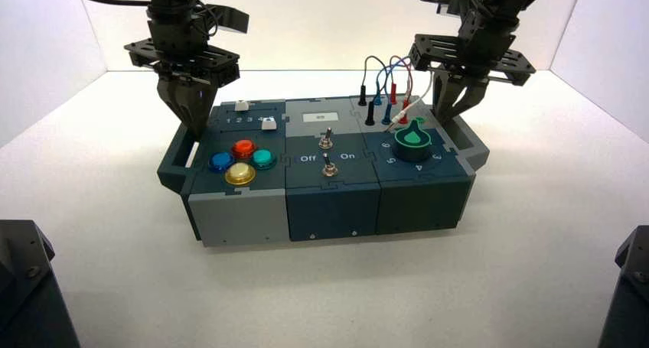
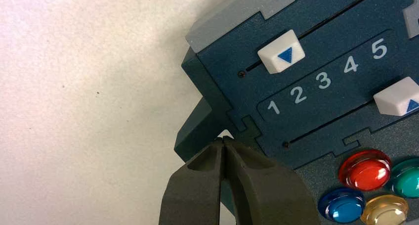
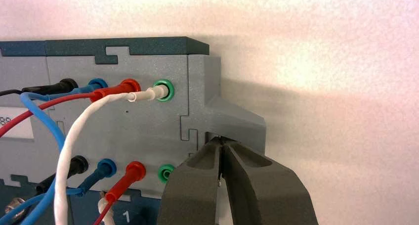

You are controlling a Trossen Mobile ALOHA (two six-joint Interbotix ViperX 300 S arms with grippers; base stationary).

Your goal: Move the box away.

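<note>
The box (image 1: pixel 334 203) stands mid-table, dark blue-grey with light grey parts. It carries four coloured buttons (image 1: pixel 243 161), two toggle switches (image 1: pixel 327 152), a green dial (image 1: pixel 413 138) and looped wires (image 1: pixel 386 76). My left gripper (image 1: pixel 195 130) is shut, its tips (image 2: pixel 224 140) poked into the opening of the box's left side handle (image 2: pixel 193 132), holding nothing. My right gripper (image 1: pixel 448 115) is also shut and empty, with its tips (image 3: pixel 222 141) in the gap of the grey right side handle (image 3: pixel 237 120).
Two white slider caps (image 2: pixel 280 52) sit beside the numbers 1 to 5 near the left gripper. Banana plugs (image 3: pixel 129 89) fill sockets by the right gripper. White walls enclose the table (image 1: pixel 115 218). Dark arm bases (image 1: pixel 27 287) stand at both front corners.
</note>
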